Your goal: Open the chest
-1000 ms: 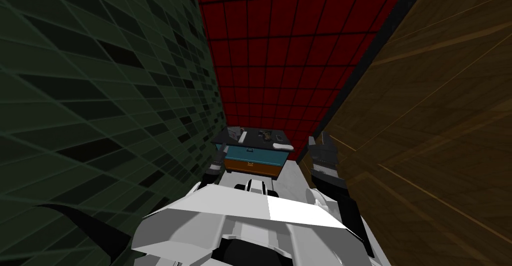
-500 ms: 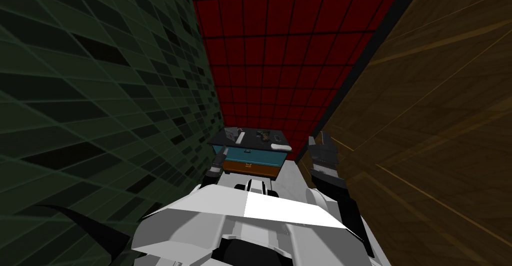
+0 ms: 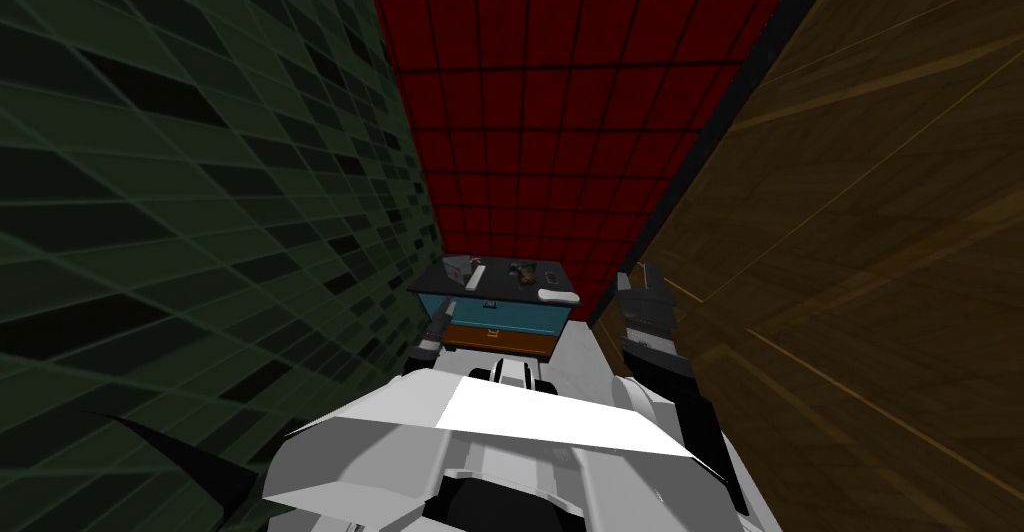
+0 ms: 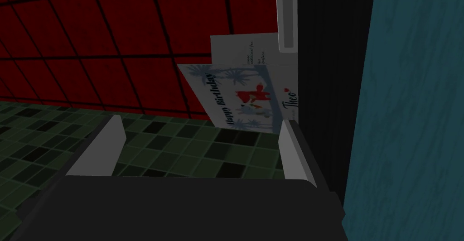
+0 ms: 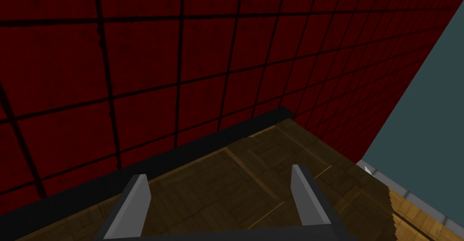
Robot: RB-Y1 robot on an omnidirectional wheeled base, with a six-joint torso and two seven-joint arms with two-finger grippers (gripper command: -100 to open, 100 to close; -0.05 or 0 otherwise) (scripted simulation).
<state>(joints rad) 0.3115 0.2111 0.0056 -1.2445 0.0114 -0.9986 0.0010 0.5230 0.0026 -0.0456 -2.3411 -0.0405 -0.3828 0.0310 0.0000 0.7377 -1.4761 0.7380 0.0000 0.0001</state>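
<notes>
The chest (image 3: 500,324) stands low against the red tiled wall, with a dark top, a teal upper front and an orange lower front, each carrying a small handle. Both fronts look flush. My left gripper (image 3: 446,310) is at the chest's front left corner, between it and the green tiled wall. In the left wrist view this gripper (image 4: 201,147) is open and holds nothing. One finger (image 4: 294,152) lies close along the chest's dark top edge (image 4: 335,79), with the teal side (image 4: 408,116) just beyond. My right gripper (image 3: 637,278) is raised off to the chest's right, open (image 5: 222,202).
A birthday card (image 4: 240,98) and a white flat device (image 4: 287,16) stand out from the chest's top ahead of my left fingers. Several small items (image 3: 520,272) lie on the top. The green tiled wall (image 3: 200,206) and the brown wooden wall (image 3: 850,256) close in on both sides.
My head view has shifted slightly, so the chest sits a little further left in it. My left gripper has drawn slightly back and down near the chest's left corner. The right arm has stayed put.
</notes>
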